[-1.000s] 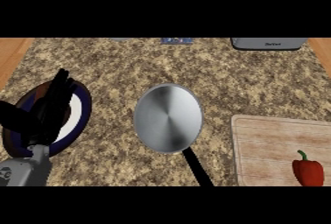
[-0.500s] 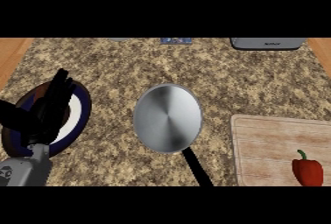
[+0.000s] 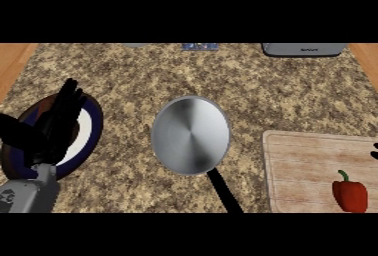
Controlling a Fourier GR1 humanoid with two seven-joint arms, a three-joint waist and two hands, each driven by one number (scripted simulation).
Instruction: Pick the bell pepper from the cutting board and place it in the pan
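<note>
A red bell pepper (image 3: 350,194) with a green stem lies on the wooden cutting board (image 3: 306,162) at the lower right. The steel pan (image 3: 190,135) sits empty at the counter's middle, its black handle (image 3: 224,192) pointing toward me. My left hand (image 3: 56,125) rests open at the left, fingers up, over a plate. Only a small black bit of my right hand (image 3: 375,153) shows at the right edge, above the board and apart from the pepper.
A white plate with a dark blue rim (image 3: 90,131) lies under the left hand. A grey appliance (image 3: 303,49) stands at the counter's back right, and a small blue item (image 3: 200,47) at the back middle. Wooden floor shows past both counter ends.
A black bit of the right hand has come into view at the right edge over the cutting board. The left hand, pan and pepper have not moved.
</note>
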